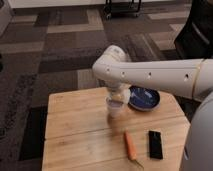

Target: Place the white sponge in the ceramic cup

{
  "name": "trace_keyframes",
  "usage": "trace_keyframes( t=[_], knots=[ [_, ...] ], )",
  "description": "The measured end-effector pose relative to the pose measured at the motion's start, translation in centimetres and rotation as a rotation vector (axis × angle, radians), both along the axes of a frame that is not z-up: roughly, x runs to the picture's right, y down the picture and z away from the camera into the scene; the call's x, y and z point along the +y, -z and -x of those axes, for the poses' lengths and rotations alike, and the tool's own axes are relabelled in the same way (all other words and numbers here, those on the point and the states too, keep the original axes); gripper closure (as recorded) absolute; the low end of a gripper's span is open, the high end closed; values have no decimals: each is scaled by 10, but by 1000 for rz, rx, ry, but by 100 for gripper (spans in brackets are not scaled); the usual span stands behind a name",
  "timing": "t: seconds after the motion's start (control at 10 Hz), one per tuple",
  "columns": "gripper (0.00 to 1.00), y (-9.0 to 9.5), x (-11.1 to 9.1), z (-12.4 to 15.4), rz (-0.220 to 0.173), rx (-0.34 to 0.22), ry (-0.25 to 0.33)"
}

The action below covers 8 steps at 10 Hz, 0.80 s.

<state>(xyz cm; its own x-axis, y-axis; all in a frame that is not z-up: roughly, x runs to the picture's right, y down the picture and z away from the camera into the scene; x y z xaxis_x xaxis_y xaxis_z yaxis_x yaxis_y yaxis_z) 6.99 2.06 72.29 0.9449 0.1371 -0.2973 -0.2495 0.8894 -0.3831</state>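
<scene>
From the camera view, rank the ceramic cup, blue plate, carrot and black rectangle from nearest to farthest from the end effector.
The end effector hangs just above the cup, under the arm's wrist.
1. Ceramic cup: directly below it, mid-table.
2. Dark blue plate: just beside it, toward the table's far right edge.
3. Carrot: on the near part of the table.
4. Black rectangle: near right, beyond the carrot.

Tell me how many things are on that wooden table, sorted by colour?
White: 1, the ceramic cup, right under the robot's hand
Dark blue: 1, the round plate
Orange: 1, the carrot
Black: 1, the flat rectangle
Total: 4. The white sponge is not clearly visible.
</scene>
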Motion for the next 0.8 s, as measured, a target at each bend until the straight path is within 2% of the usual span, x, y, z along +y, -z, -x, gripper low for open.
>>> trace_keyframes(
  t=[0.3, 0.5, 0.8],
  knots=[
    [100, 8, 9, -5, 34, 29, 37],
    [100, 19, 18, -15, 63, 76, 52],
    [100, 20, 24, -11, 84, 103, 71]
  ],
)
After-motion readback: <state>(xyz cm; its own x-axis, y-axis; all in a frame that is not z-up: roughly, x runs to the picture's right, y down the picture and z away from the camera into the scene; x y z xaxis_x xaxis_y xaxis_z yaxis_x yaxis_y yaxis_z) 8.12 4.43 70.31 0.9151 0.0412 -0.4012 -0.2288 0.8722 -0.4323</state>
